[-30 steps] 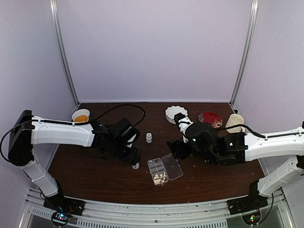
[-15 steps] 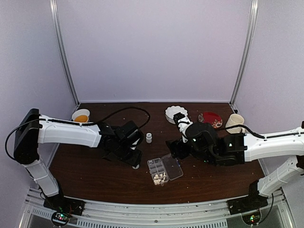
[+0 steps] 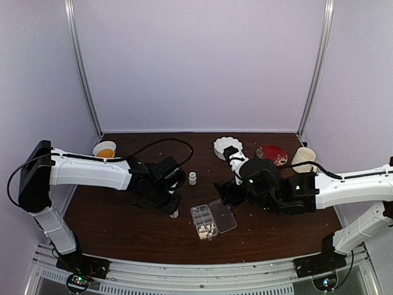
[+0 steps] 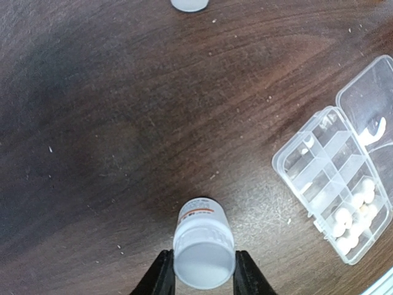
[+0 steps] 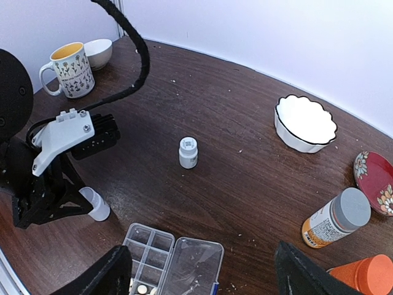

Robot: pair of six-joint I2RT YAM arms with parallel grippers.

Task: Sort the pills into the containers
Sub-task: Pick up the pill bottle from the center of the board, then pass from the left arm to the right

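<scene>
The clear organiser box (image 3: 203,219) lies open on the dark table, its lid (image 5: 196,264) folded out to the right. Cream-white pills (image 4: 353,215) fill its near cells (image 3: 207,231); the far cells look empty. My left gripper (image 4: 204,273) is just left of the box, its two black fingers pressed against the sides of a small white bottle (image 4: 204,246) that rests on the table (image 3: 175,214). My right gripper (image 5: 202,264) hangs open above the box and lid, nothing between its fingers.
A second small white bottle (image 3: 192,178) stands upright behind the box. At the back right are a scalloped white bowl (image 3: 227,146), a red plate (image 3: 271,153), a cup (image 3: 303,158) and an orange-labelled bottle (image 5: 334,218). A mug (image 5: 69,69) and a bowl (image 3: 104,150) stand back left.
My left gripper has stayed at the small white bottle and its fingers have closed in onto the bottle's sides. The right arm has barely moved.
</scene>
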